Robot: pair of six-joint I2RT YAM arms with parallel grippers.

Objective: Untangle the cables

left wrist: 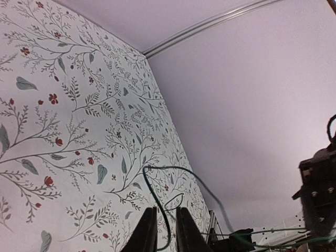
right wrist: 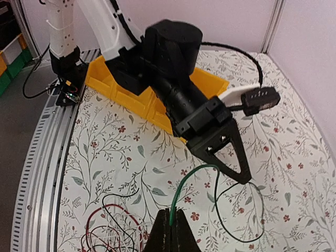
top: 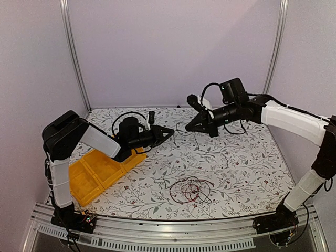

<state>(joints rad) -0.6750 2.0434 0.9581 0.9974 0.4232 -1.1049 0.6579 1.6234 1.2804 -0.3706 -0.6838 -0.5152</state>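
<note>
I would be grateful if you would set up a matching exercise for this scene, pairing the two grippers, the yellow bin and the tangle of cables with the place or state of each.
Things:
1. right gripper
2. left gripper
3. yellow bin
4. tangle of cables

Places or states:
A. lies on the table near its front edge, with no gripper on it
B. shut on the green cable
C. sits at the table's left side
D. fingers slightly apart, with the green cable running between them

Pairs: 1-B, 2-D, 3-C, 4-A
</note>
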